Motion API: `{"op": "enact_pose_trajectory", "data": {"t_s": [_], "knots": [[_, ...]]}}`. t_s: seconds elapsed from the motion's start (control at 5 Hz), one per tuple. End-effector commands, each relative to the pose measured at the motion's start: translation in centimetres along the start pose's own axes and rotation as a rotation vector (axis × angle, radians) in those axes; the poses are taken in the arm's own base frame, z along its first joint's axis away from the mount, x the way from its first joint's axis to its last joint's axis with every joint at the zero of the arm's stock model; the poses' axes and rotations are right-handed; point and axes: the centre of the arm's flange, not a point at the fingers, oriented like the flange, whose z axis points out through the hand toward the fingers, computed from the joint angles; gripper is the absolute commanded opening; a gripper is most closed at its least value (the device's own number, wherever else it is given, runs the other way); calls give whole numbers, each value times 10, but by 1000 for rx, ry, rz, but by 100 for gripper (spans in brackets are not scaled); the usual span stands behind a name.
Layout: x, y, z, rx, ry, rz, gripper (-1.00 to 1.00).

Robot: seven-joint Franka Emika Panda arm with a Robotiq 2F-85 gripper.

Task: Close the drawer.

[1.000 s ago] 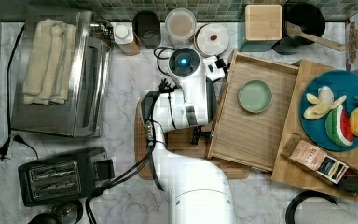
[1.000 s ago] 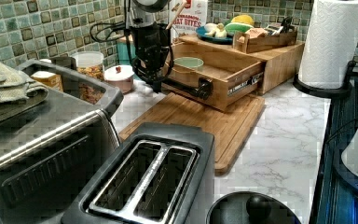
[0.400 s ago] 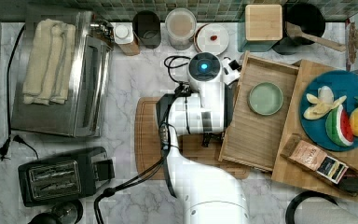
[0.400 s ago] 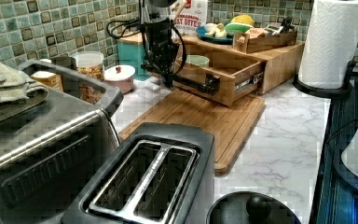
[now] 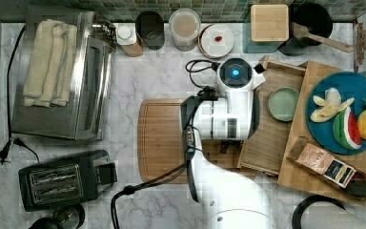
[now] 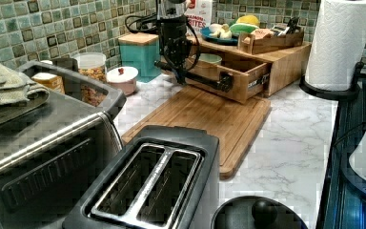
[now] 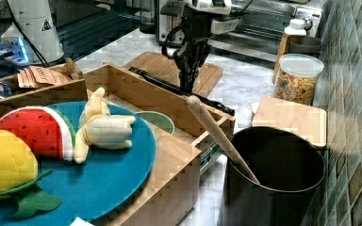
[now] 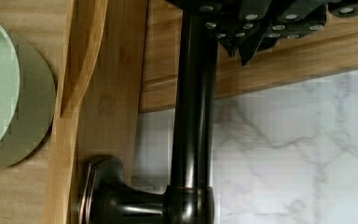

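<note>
The drawer (image 5: 266,143) is a light-wood tray sticking partway out of the wooden stand (image 5: 314,176) that bears the blue plate. A pale green bowl (image 5: 283,103) lies inside it. Its black bar handle (image 6: 205,79) runs along the front edge. My gripper (image 6: 179,71) hangs straight down at this handle, fingers together and pressed against the side of the bar facing away from the drawer. The wrist view has the handle (image 8: 193,116) close up beside the dark fingertips (image 8: 249,44). The right view has the gripper (image 7: 188,81) touching the handle (image 7: 165,84).
A flat cutting board (image 5: 162,138) lies on the marble in front of the drawer. A toaster (image 5: 59,179) and toaster oven (image 5: 62,76) stand at the top view's left. Jars (image 5: 184,28) line the back wall, and a black pot holds a wooden spoon (image 7: 217,132).
My arm has moved toward the top view's right, and the drawer has slid further into the stand, with less of it sticking out.
</note>
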Motion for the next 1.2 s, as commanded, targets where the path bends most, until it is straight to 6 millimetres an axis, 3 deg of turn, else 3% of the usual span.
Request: {"op": "enact_pose_trajectory", "data": {"t_s": [0.2, 0.4, 0.6, 0.8, 1.2], "knots": [[-7, 185, -32, -93, 81, 158, -100], [-14, 231, -17, -147, 99, 153, -100], [-20, 267, -23, -231, 81, 153, -100], [-21, 275, -37, -252, 48, 221, -100], [-21, 275, -37, -252, 48, 220, -100]]}}
